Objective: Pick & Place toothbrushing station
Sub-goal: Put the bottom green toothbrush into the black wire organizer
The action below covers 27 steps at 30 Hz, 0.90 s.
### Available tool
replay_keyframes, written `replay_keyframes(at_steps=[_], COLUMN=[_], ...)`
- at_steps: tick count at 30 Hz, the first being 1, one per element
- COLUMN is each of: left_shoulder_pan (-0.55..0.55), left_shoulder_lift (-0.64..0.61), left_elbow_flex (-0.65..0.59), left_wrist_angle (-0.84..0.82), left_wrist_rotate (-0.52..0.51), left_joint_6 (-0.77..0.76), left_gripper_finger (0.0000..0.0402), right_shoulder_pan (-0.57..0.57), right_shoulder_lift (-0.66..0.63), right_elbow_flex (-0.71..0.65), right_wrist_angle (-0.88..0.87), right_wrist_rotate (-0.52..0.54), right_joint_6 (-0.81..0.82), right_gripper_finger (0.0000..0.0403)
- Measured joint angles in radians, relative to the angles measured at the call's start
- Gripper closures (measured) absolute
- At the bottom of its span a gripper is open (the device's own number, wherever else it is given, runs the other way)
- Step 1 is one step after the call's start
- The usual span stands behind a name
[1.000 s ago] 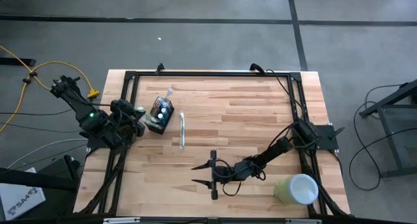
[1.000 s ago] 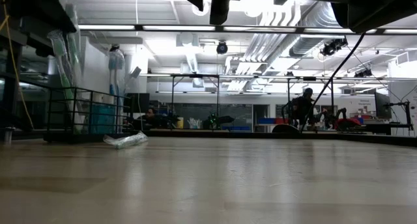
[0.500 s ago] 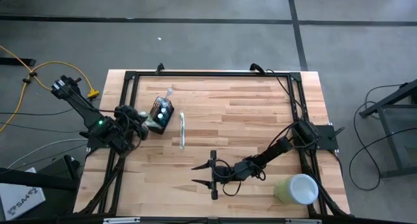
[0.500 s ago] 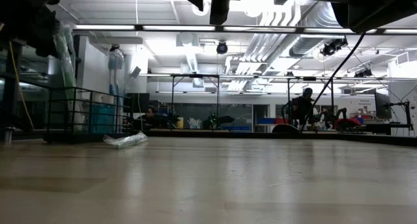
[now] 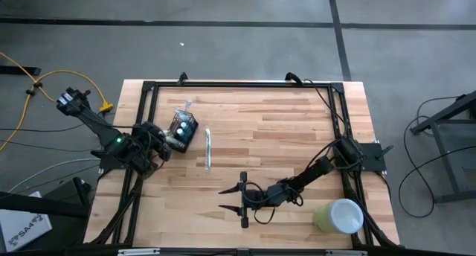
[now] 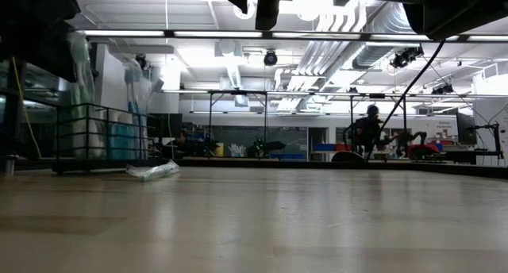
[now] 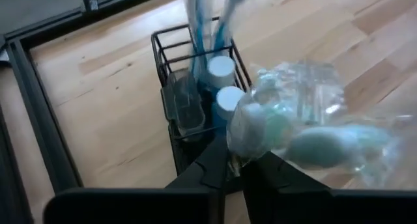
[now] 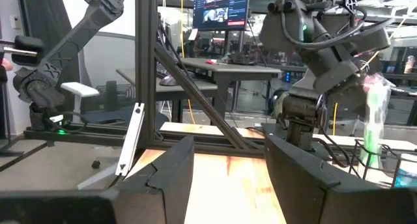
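Note:
The toothbrushing station (image 5: 182, 131), a small black wire holder with wrapped brushes and white-capped tubes standing in it, rests on its base at the table's left (image 6: 103, 138). My left gripper (image 5: 162, 141) is at its near-left side, its fingers (image 7: 215, 168) close together at the holder's rim (image 7: 195, 113). A clear wrapped bundle (image 7: 306, 133) shows blurred just past the fingers. My right gripper (image 5: 242, 200) waits open near the table's front middle (image 8: 228, 172). My left gripper has a wrapped toothbrush between its two fingers, with only a narrow gap between them. The fingers come slanting down from the table's left. The holder stands upright with its base on the table.
A wrapped toothbrush (image 5: 208, 148) lies on the wood just right of the holder (image 6: 152, 171). A pale green cup (image 5: 338, 215) lies at the front right corner. A black frame rail (image 5: 238, 85) runs along the table's edges.
My left gripper has come down beside the holder. The holder has tipped more upright, its top and the wrapped brushes swinging toward the table's left while its base stayed in place.

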State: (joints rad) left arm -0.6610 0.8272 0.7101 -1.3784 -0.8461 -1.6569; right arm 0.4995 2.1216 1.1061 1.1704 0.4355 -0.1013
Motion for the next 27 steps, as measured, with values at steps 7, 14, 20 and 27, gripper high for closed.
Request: replay_keyframes(at_steps=[7,14,20,27], left_shoulder_pan=[0.056,0.097,0.103,0.102], left_shoulder_lift=[0.000,-0.002,-0.058,-0.139], left_elbow_flex=[0.000,0.000,0.000,0.000], left_wrist_angle=[0.119,0.173,0.188,0.264], left_wrist_rotate=[0.011,0.010,0.010,0.007], left_joint_6=[0.179,0.287,0.326,0.426], left_gripper_finger=[0.0342,0.0339,0.0338,0.0334], right_shoulder_pan=[0.000,0.000,0.000,0.000], right_shoulder_lift=[0.000,0.000,0.000,0.000], right_elbow_flex=[0.000,0.000,0.000,0.000], right_wrist_angle=[0.000,0.000,0.000,0.000], right_wrist_rotate=[0.000,0.000,0.000,0.000], right_joint_6=[0.000,0.000,0.000,0.000], right_gripper_finger=[0.0224,0.0224,0.0224,0.0224])
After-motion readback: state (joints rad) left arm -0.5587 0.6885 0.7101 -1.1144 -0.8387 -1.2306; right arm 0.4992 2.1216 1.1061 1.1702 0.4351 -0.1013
